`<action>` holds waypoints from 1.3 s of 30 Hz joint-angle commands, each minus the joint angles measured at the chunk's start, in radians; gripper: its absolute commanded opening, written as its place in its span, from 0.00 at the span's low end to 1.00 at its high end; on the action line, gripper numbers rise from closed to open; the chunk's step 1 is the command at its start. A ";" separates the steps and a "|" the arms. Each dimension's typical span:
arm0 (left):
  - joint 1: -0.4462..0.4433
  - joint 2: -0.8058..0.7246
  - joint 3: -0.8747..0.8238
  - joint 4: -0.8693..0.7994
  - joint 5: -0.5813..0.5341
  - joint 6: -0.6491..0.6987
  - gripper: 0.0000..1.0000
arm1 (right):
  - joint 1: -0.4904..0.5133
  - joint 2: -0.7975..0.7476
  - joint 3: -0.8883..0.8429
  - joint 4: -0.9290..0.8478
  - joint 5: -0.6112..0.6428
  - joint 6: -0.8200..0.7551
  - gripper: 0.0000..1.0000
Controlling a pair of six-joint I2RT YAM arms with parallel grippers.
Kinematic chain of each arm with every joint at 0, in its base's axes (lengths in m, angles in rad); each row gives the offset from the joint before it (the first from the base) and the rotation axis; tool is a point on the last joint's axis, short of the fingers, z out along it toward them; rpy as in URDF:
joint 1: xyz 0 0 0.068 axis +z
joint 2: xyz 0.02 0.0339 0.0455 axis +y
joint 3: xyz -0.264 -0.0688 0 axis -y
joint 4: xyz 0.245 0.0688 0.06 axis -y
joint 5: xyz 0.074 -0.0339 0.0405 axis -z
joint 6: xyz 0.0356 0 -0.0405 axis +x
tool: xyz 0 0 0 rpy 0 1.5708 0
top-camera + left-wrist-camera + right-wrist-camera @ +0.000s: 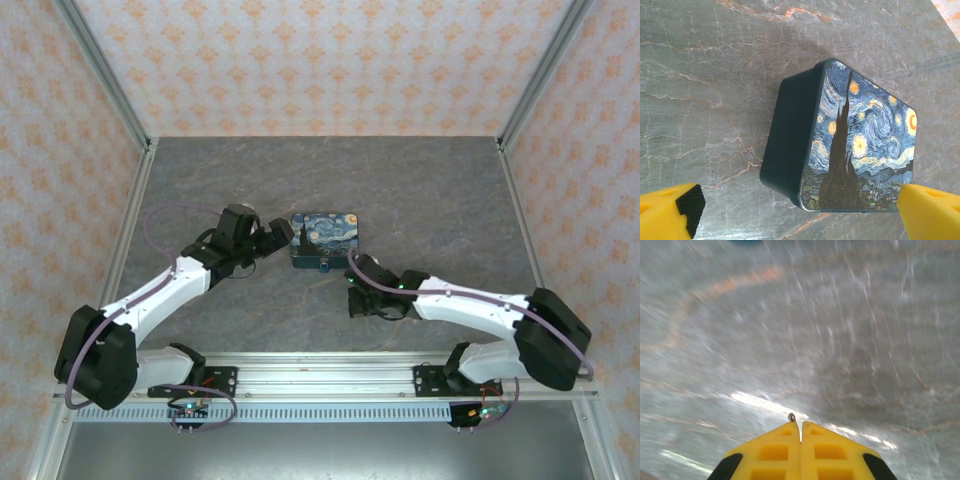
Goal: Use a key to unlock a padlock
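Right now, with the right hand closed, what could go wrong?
The right hand pinches a metal piece, maybe the key, with only its tip showing; it could slip or twist. The left hand is open near the box, not gripping it, so the box may slide if pushed.

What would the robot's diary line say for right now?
left gripper: open, beside painted box | right gripper: shut on small metal bit, maybe the key | painted box: resting on table
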 commanded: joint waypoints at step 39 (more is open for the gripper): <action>-0.126 -0.015 -0.028 0.356 0.064 -0.341 0.81 | -0.273 0.002 -0.021 0.760 -0.236 0.308 0.00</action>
